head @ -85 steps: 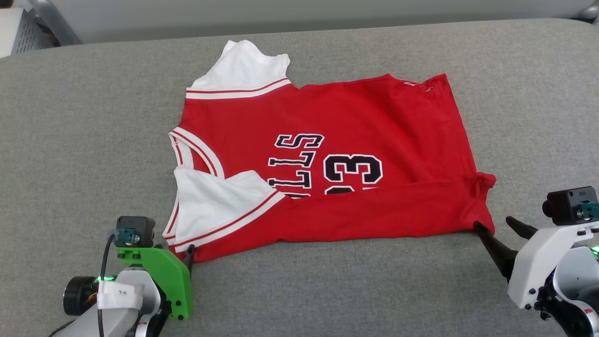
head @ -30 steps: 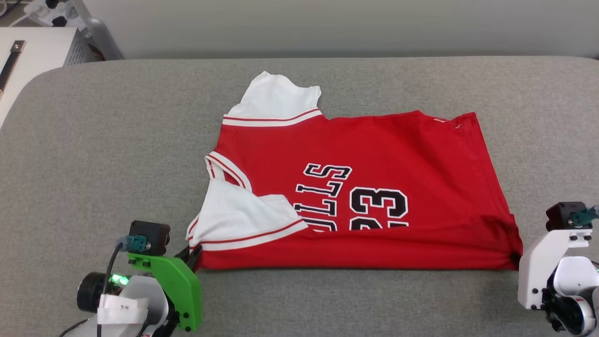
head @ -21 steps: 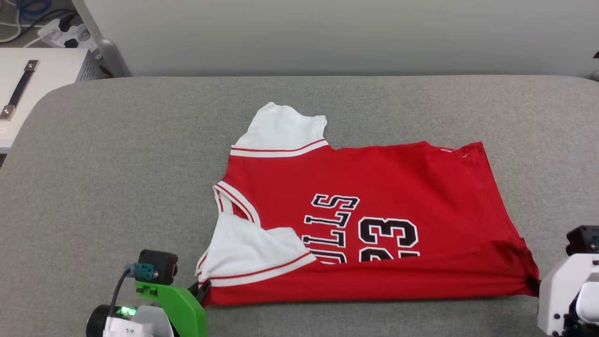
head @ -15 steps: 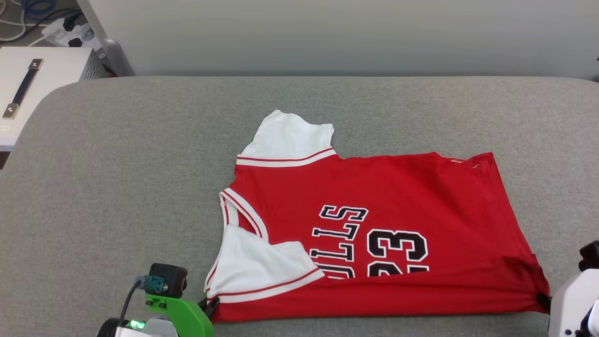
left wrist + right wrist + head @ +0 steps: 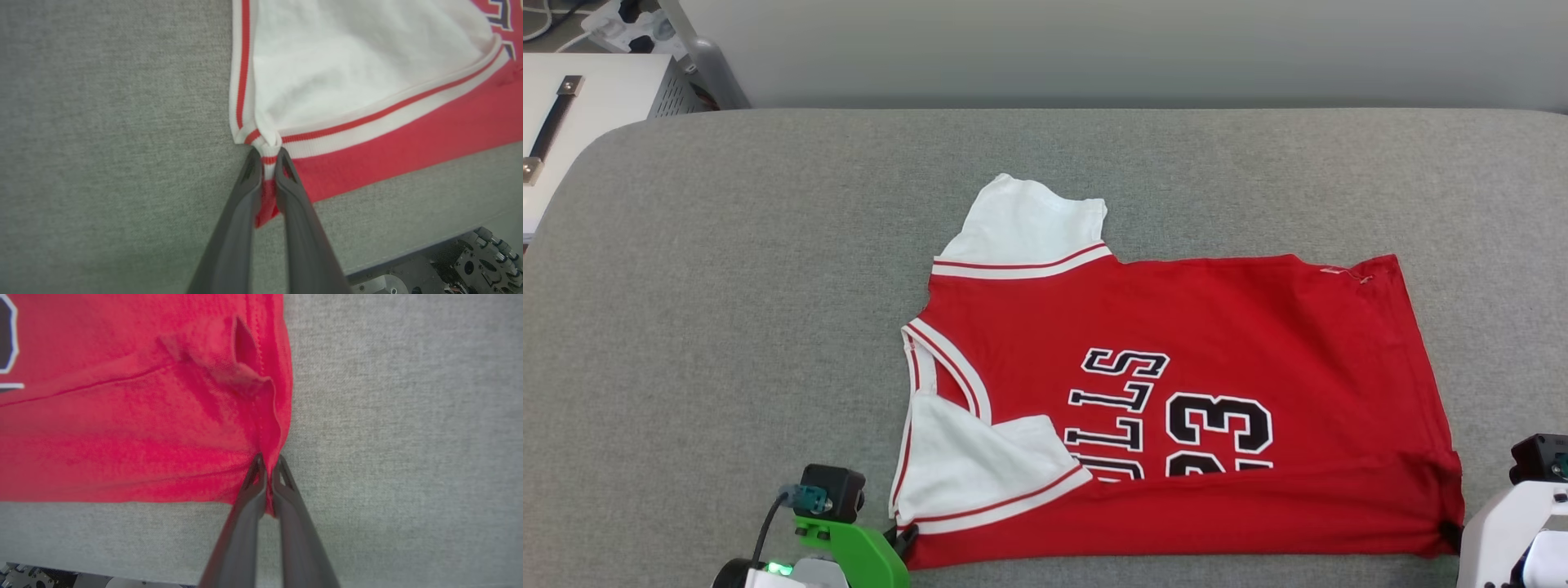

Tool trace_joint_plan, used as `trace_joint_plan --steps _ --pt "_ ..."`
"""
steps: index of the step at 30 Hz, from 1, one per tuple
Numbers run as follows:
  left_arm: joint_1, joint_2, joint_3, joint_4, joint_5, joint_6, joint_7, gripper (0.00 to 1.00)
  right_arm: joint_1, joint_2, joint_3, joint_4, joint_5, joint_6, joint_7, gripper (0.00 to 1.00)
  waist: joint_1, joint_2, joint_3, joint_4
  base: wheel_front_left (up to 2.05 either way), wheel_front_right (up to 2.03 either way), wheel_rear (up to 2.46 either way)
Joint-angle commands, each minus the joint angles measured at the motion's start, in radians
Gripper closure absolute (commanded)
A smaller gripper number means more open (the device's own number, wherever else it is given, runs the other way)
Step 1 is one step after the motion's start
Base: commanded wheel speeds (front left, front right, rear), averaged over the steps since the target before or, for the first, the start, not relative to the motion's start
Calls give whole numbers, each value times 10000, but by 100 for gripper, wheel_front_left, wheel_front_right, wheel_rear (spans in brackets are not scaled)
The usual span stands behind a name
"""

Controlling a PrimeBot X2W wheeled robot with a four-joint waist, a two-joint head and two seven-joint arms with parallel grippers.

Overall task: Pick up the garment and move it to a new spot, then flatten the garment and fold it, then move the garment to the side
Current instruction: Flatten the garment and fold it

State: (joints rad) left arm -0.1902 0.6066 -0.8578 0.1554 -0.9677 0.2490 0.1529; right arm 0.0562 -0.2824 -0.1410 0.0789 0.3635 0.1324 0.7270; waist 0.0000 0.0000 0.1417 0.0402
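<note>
Garment (image 5: 1176,367) pinched at both lower corners
Long axis left–right — left gripper (image 5: 267,157) clamps the sleeve end, right gripper (image 5: 269,465) the hem end, seemingly taut.

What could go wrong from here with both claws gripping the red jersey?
The left claw pinches only a small bunch of trim on the red jersey shirt with white sleeves; it may slip free. Fabric by the right claw is puckered, so a fold could set creased.
</note>
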Motion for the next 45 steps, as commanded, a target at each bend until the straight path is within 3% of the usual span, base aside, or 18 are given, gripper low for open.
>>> trace_joint_plan --steps 1,4,5,6,7,8,9,21,30,35,39,45 --pt "-161 -115 -60 195 94 -71 10 100 -129 7 72 171 -41 -17 -112 100 0 0 36 2 0 0 0" --pt "-214 -194 -92 384 101 -135 -16 100 -167 -28 155 428 -20 -17 -232 100 0 0 26 5 0 0 0" --pt "-226 -220 -105 448 103 -148 -19 85 -175 -40 184 514 -5 -17 -264 100 0 0 7 6 0 0 0" --pt "-235 -233 -117 499 117 -144 -27 55 -178 -38 205 583 30 -17 -270 100 0 0 -16 6 0 0 0" --pt "-238 -244 -125 563 143 -129 -57 0 -175 -51 258 643 53 -17 -287 39 0 0 -75 3 0 0 0" --pt "-231 -250 -120 607 146 -110 -80 0 -164 -70 301 671 65 -17 -303 1 0 0 -117 -2 0 0 0" --pt "-220 -251 -115 645 139 -100 -91 0 -168 -90 323 667 71 -17 -364 0 0 0 -174 -11 0 0 0" --pt "-200 -53 320 5 313 114 -1023 0 -76 -326 435 -657 344 -17 -1296 0 0 0 -847 -66 0 0 0" --pt "-398 40 971 -709 1427 200 -3612 0 -1 -132 556 -2078 315 -17 -4348 0 0 0 -1000 -126 0 0 0" --pt "-625 -233 1619 -1037 2687 193 -4129 0 208 473 300 -2551 181 -17 -6153 0 0 0 -1015 -175 0 0 0" --pt "-451 -782 2698 -1564 3553 -108 -4142 0 361 820 442 -2914 67 -17 -7311 0 0 0 -848 -436 0 0 0" --pt "-1009 -1064 3232 -1043 4141 -1285 -4145 0 253 995 864 -2868 -138 -17 -8345 0 0 0 -308 -952 0 0 0"
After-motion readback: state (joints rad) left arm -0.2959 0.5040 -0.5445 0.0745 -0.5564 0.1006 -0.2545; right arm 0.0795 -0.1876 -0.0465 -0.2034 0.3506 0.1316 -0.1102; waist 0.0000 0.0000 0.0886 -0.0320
